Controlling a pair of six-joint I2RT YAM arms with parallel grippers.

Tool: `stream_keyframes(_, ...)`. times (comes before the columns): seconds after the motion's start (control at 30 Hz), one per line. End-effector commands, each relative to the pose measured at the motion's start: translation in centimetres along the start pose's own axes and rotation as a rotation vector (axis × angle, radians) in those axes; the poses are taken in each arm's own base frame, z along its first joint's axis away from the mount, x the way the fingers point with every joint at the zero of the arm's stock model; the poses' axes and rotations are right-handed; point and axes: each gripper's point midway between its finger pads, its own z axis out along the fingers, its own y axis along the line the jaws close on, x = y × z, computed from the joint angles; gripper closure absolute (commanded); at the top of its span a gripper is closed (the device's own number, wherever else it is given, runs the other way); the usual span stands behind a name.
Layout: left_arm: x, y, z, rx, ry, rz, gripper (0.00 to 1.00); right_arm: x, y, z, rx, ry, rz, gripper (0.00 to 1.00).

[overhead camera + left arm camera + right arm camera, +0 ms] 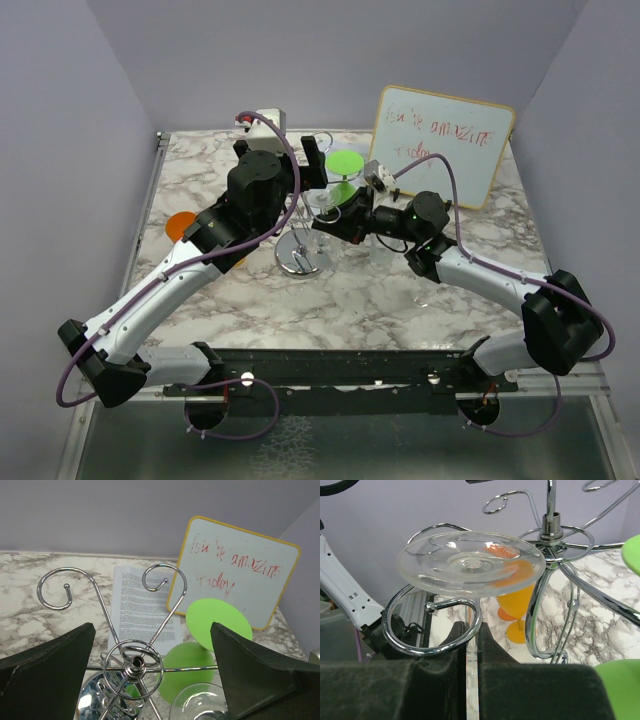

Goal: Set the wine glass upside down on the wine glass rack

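While the wine glass rack [552, 527] stands at one o'clock of my right gripper [471, 630], that gripper clenches the upright stem of the wine glass [470, 562], foot-up over the near loop. My left gripper [152, 630] gapes empty above the hub.

A robotics lab cell: plain lilac walls [330, 50] box in a marble-patterned counter [380, 290], robot arms [170, 285] bolted along its near edge.

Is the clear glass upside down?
Upside down: the clear wine glass has its foot on top, stem pointing down, by the chrome wire rack.
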Motion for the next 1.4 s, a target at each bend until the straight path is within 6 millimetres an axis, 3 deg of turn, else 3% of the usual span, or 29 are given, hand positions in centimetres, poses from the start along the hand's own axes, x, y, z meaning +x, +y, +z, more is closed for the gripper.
stream_keyframes(0.0, -1.5, 0.2, -0.4, -0.003, -0.029, -0.023, 0.01, -2.1, 2.2, 0.5, -0.097, -0.027, -0.044, 0.99)
stream_keyframes(0.4, -1.7, 0.4, -0.6, -0.007, -0.036, -0.02, 0.01, -2.8, 3.7, 0.3, -0.158, -0.038, -0.055, 0.99)
stream_keyframes(0.73, -1.9, 0.4, -1.2, 0.017, -0.037, -0.026, 0.01, -3.8, 2.8, -1.1, -0.023, -0.104, -0.095, 0.99)
stream_keyframes(0.83, -2.1, 0.5, -1.5, 0.02, -0.041, -0.028, 0.01, -3.7, 1.6, -1.4, 0.049, -0.111, -0.084, 0.98)
stream_keyframes(1.03, -2.3, 0.6, -2.0, 0.027, -0.043, -0.028, 0.01, -2.0, -0.6, -1.6, 0.16, -0.081, -0.028, 0.89)
stream_keyframes(1.37, -2.7, 0.2, -1.9, 0.043, -0.047, -0.028, 0.01, -0.4, -1.1, -1.7, 0.183, -0.049, 0.029, 0.69)
